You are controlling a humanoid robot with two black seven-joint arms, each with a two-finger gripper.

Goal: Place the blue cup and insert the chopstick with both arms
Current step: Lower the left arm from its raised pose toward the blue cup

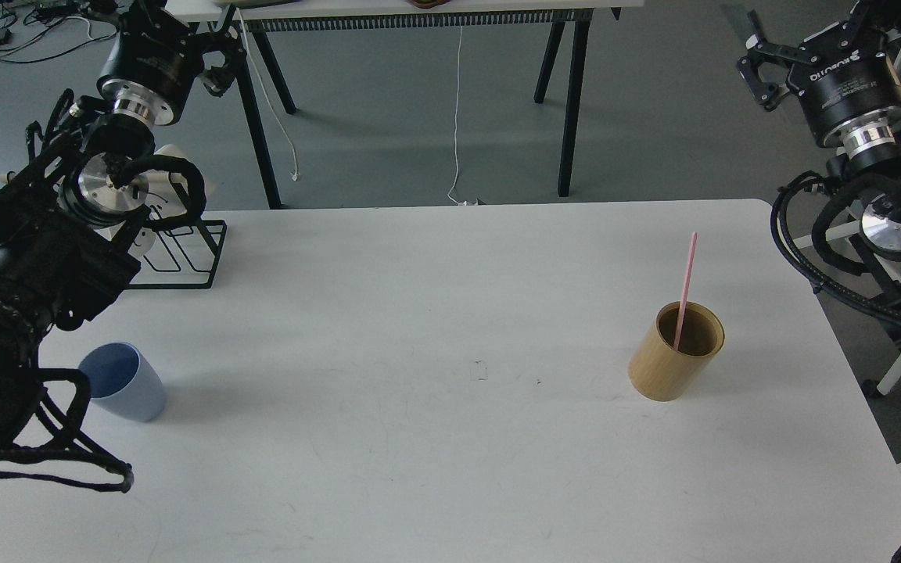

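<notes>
The pale blue cup (pixel 123 382) stands upright near the table's left edge, just right of my left forearm. The pink chopstick (pixel 686 283) leans inside the tan cylinder holder (pixel 676 352) on the right side of the table, and its top sticks out well above the rim. My left gripper (pixel 184 35) is raised at the top left, far behind the cup, dark and partly cut off. My right gripper (pixel 826 43) is raised at the top right, beyond the table's corner, with its fingertips at the frame's edge. Neither gripper holds anything that I can see.
A black wire rack (pixel 184 258) with white mugs stands at the back left corner, partly behind my left arm. The white table (pixel 450 438) reaches the bottom of the view. Another table's black legs (pixel 568 102) and a hanging white cable stand behind it.
</notes>
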